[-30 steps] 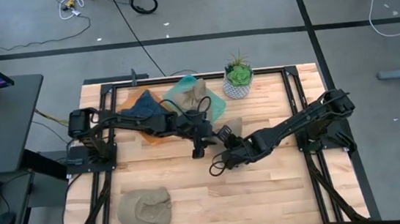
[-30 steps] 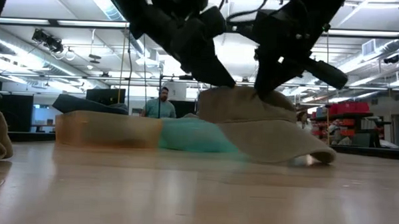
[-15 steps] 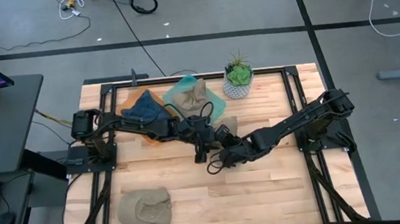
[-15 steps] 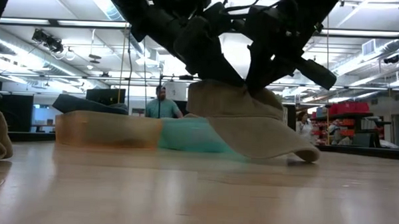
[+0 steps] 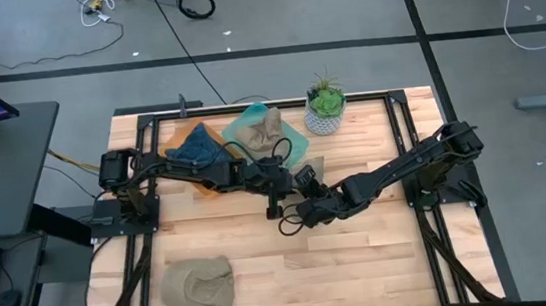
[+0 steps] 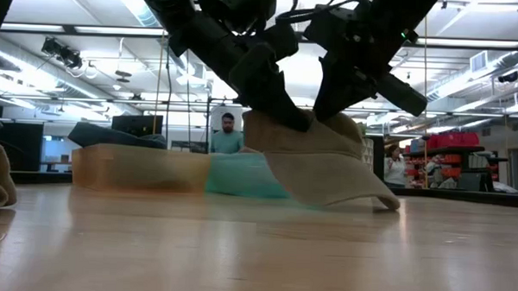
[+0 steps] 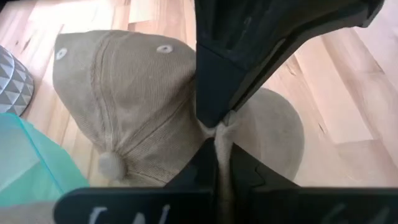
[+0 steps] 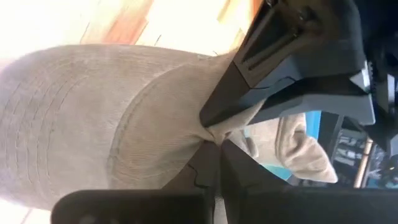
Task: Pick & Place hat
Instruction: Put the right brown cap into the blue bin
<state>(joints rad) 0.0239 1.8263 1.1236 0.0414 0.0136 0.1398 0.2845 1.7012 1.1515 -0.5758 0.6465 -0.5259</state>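
Observation:
A tan corduroy hat (image 6: 323, 165) is under both grippers at mid-table, its brim (image 6: 374, 197) pointing toward the table's front. My left gripper (image 7: 217, 130) reaches in from the left and is shut on the hat's crown (image 7: 124, 99). My right gripper (image 8: 211, 135) reaches in from the right and is shut on the same hat close by. In the high view my left gripper (image 5: 274, 205) and my right gripper (image 5: 305, 190) hide most of the hat. My left gripper pinches a raised fold of cloth (image 7: 219, 122) between its two fingers, where the crown meets the brim. It comes from above, slanting in from the table's left. The hat hangs tilted, crown side up and brim tip (image 6: 388, 204) down at the table. My right gripper pinches a small bunched fold (image 8: 209, 129) between its two fingers, at the crown's edge beside the stitched brim (image 8: 74, 124). It comes from above, slanting in from the table's right, close beside my left gripper's fingers (image 6: 282, 107).
At the far side stand an orange tray (image 5: 206, 185) with a dark blue hat (image 5: 192, 146), a teal tray (image 5: 298, 149) with another tan hat (image 5: 268, 125), and a potted plant (image 5: 326, 108). A third tan hat (image 5: 197, 286) lies near the front left. A person (image 6: 227, 136) stands in the room behind.
My left gripper has taken hold of the hat's crown. My right gripper has shifted a little toward the table's left with the hat. The hat is still tilted: its crown side is up while the brim tip stays low.

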